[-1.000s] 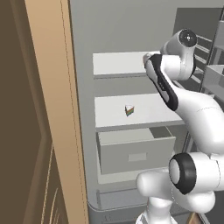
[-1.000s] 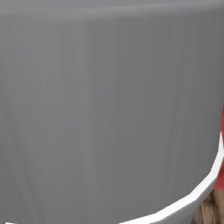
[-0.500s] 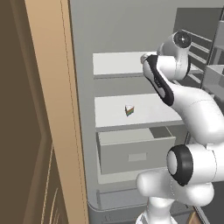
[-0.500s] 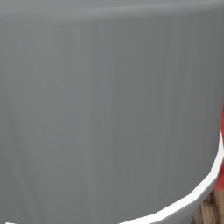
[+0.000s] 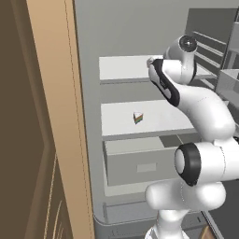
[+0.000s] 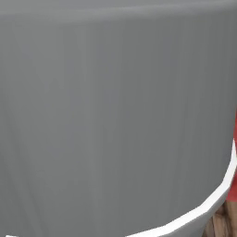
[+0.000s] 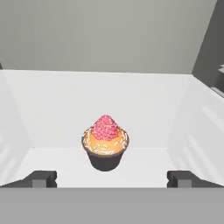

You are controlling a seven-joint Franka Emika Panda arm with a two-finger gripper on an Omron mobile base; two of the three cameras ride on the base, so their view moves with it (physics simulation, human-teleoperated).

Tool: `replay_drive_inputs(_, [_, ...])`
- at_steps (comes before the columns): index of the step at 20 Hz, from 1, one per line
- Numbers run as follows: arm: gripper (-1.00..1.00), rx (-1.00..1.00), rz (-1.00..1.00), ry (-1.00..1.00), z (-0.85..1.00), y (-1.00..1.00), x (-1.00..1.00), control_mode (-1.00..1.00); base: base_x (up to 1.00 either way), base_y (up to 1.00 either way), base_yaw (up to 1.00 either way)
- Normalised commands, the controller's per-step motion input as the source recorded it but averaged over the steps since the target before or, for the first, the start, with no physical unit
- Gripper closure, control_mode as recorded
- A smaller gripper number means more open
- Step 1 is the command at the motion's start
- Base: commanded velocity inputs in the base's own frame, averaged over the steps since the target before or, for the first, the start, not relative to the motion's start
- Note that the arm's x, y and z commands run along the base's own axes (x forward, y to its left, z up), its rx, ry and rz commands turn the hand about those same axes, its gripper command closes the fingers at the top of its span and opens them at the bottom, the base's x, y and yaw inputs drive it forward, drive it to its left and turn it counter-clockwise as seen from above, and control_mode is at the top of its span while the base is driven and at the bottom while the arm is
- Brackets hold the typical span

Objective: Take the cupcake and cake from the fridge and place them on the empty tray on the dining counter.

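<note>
In the hand view I had the gripper (image 7: 112,179) spread wide and empty, tips at seven and five o'clock, touching nothing. The cupcake (image 7: 105,148) stood upright on the white fridge shelf (image 7: 52,113) just beyond, centred between the tips. My worry was that driving in low would nudge the wrapper and tip it, or that closing hard would crush the frosting. In the left base view the cake (image 5: 137,117) lay on the shelf below, at seven o'clock from the hand.
</note>
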Motion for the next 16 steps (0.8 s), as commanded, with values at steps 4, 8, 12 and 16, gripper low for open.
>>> replay_drive_inputs(4, [-1.0, 0.0, 0.0, 0.0, -0.1, 0.0, 0.32, -1.0, 0.0, 0.0, 0.0])
replay_drive_inputs(8, [-1.0, 0.0, 0.0, 0.0, -0.13, 0.0, 0.3, -1.0, 0.0, 0.0, 0.0])
replay_drive_inputs(12, [-1.0, 0.0, 0.0, 0.0, -0.09, 0.0, 0.31, -1.0, 0.0, 0.0, 0.0])
replay_drive_inputs(16, [-1.0, 0.0, 0.0, 0.0, -0.07, 0.0, 0.3, -1.0, 0.0, 0.0, 0.0])
